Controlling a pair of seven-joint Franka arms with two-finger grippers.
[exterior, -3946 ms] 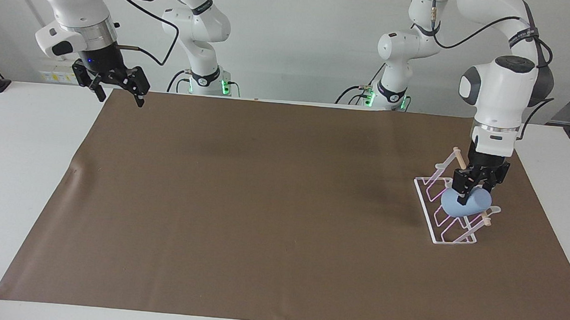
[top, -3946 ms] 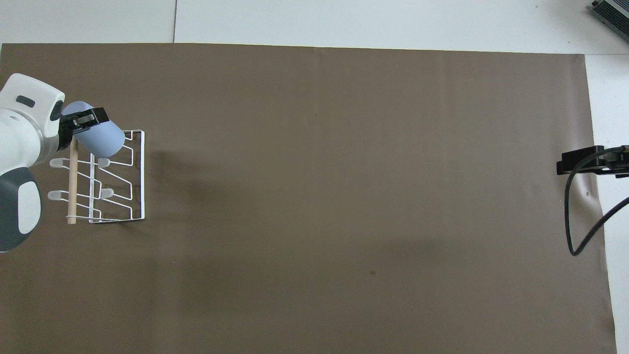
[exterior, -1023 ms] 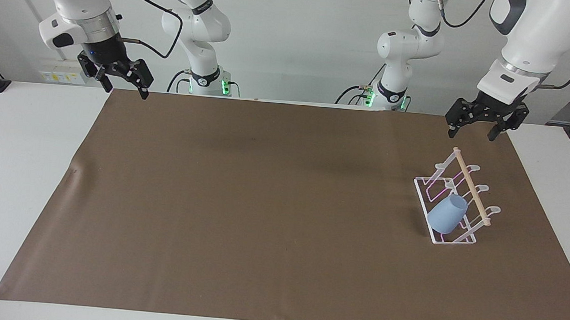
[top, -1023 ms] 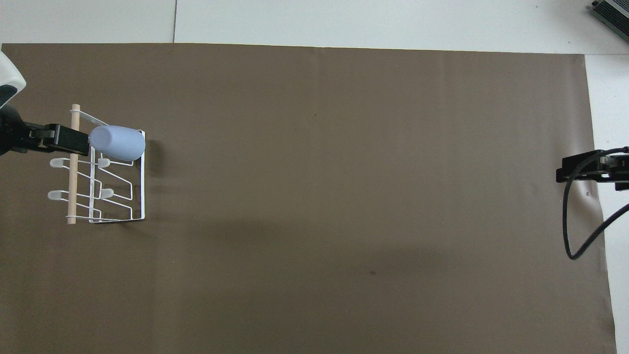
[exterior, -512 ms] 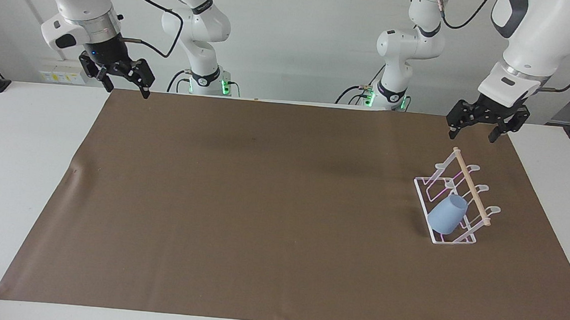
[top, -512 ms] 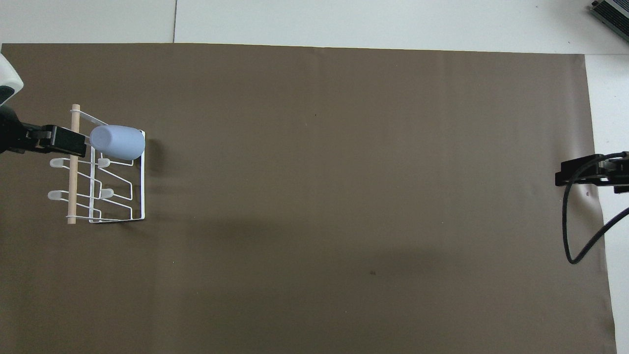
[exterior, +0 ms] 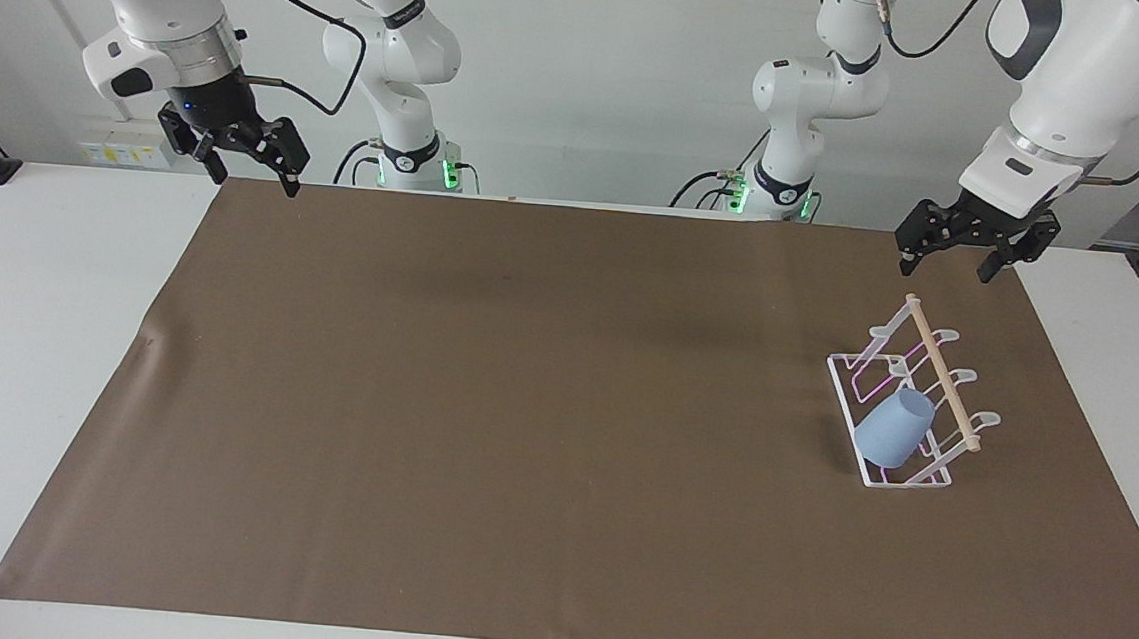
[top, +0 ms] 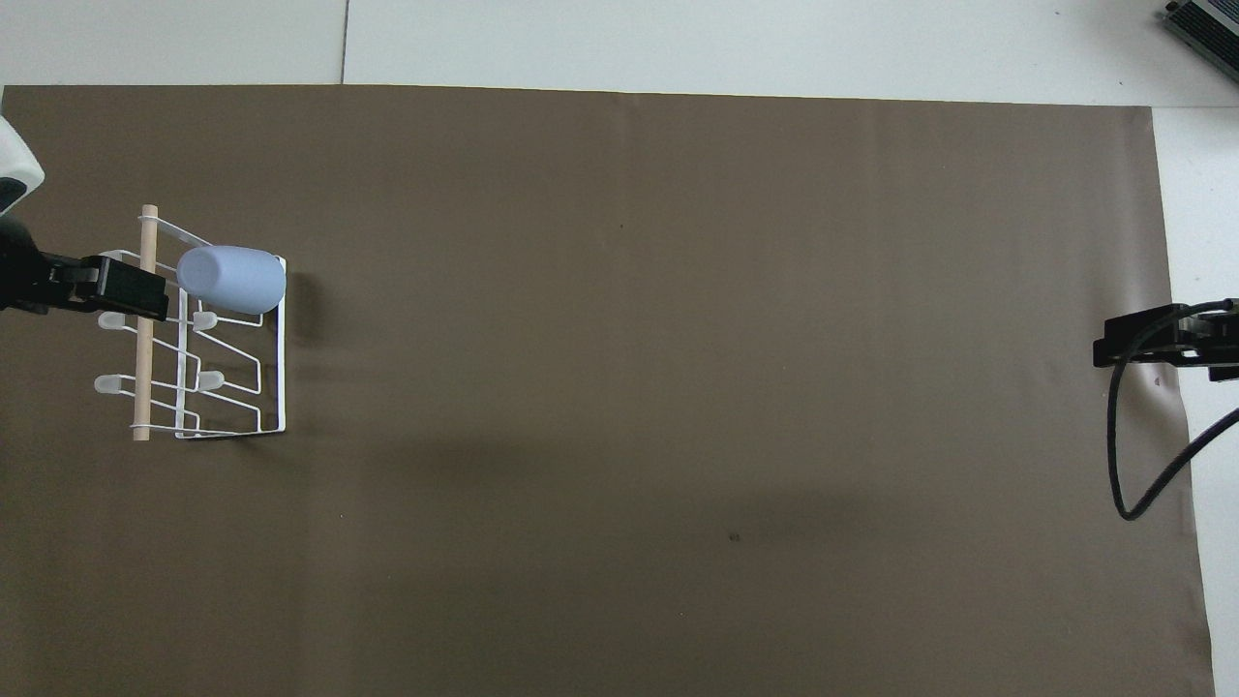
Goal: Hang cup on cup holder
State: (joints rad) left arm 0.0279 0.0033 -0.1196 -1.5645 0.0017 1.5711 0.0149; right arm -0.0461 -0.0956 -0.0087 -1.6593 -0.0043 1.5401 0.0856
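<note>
The light-blue cup (exterior: 893, 428) hangs upside down on a slanted prong of the white wire cup holder (exterior: 909, 479), at the end of the rack farthest from the robots; it also shows in the overhead view (top: 230, 280). The holder (top: 282, 368) stands on the brown mat toward the left arm's end, with a wooden dowel (exterior: 942, 372) across its top. My left gripper (exterior: 947, 269) is open and empty, raised above the middle of the holder. My right gripper (exterior: 247, 180) is open and empty, raised over the mat's edge at the right arm's end, waiting.
A brown mat (exterior: 523, 407) covers most of the white table (exterior: 38, 322). A black cable (top: 1128, 465) hangs from the right arm. A small crease marks the mat's edge (exterior: 149, 338) at the right arm's end.
Since the earliest frames my left gripper let go of the cup on the holder and rose away toward the robots. In the last second it only drifted slightly; the cup stays hung.
</note>
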